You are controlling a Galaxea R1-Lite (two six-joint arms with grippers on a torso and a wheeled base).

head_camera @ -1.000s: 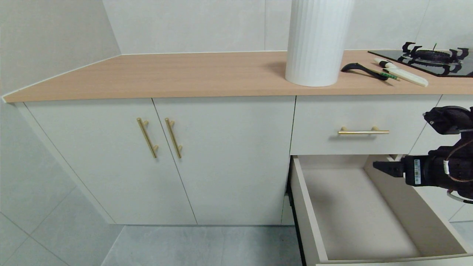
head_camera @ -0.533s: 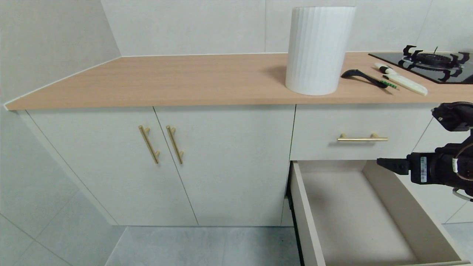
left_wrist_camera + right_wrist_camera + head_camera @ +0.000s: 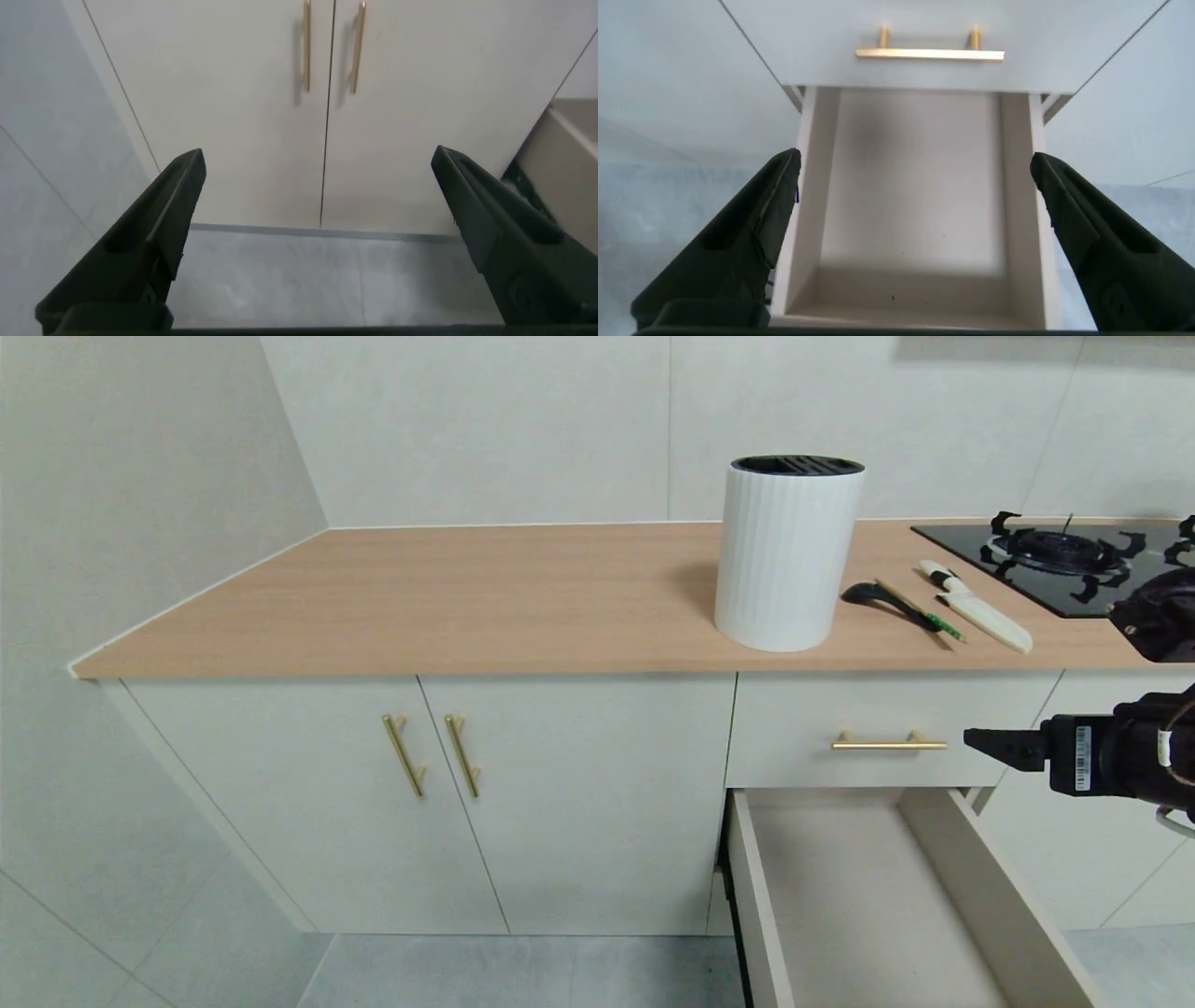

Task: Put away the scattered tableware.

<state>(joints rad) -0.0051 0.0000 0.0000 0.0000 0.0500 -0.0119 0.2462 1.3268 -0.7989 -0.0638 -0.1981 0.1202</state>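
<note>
On the wooden counter lie a black spoon, green-marked chopsticks and a white knife, just right of a white ribbed holder. Below them the lower drawer is pulled out and holds nothing; I see its inside too in the right wrist view. My right gripper hangs open above the drawer's right side, level with the upper drawer's gold handle. Its fingers spread wide. My left gripper is open, facing the cabinet doors low down.
A black gas hob sits at the counter's right end. The double cabinet doors with gold handles are closed. Grey floor tiles lie in front. A tiled wall runs behind and to the left.
The head camera has risen, so the whole picture has slid down and the holder's top now shows. My right gripper stands higher relative to the open drawer than before.
</note>
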